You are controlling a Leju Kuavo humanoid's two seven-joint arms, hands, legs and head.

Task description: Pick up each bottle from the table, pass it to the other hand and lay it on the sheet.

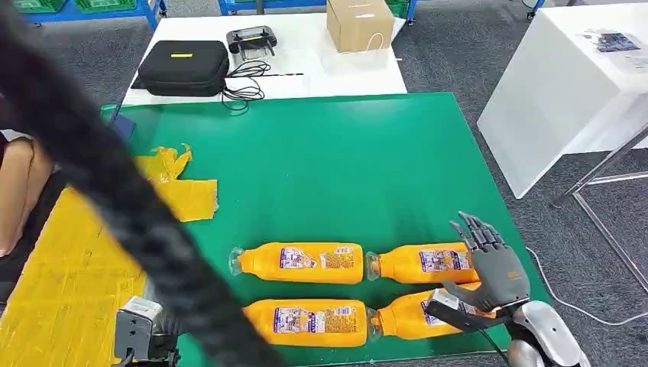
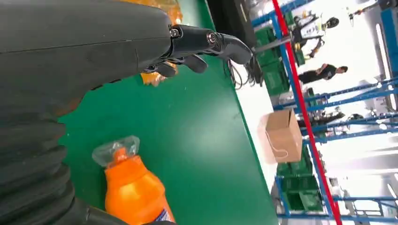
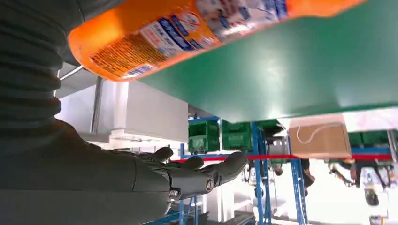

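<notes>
Four orange bottles lie on the green table [image 1: 321, 160] near its front edge: far left [image 1: 302, 262], far right [image 1: 428, 262], near left [image 1: 309, 321], near right [image 1: 405, 317]. My right hand [image 1: 489, 267] hovers over the base ends of the two right bottles, fingers spread, thumb above the near one, holding nothing. The right wrist view has that hand [image 3: 187, 176] open beside an orange bottle [image 3: 187, 28]. My left hand [image 2: 202, 44] is stretched open over the green top, with a bottle's capped end [image 2: 131, 187] close by. The yellow sheet [image 1: 69, 260] covers the table's left side.
A crumpled yellow bag [image 1: 164, 164] lies at the sheet's far edge. Behind the green top stand a black case [image 1: 183, 67], a controller [image 1: 252, 38], cables [image 1: 244, 84] and a cardboard box [image 1: 358, 23]. A thick black cable [image 1: 115, 191] crosses the left. A person's arm [image 1: 19, 183] is at far left.
</notes>
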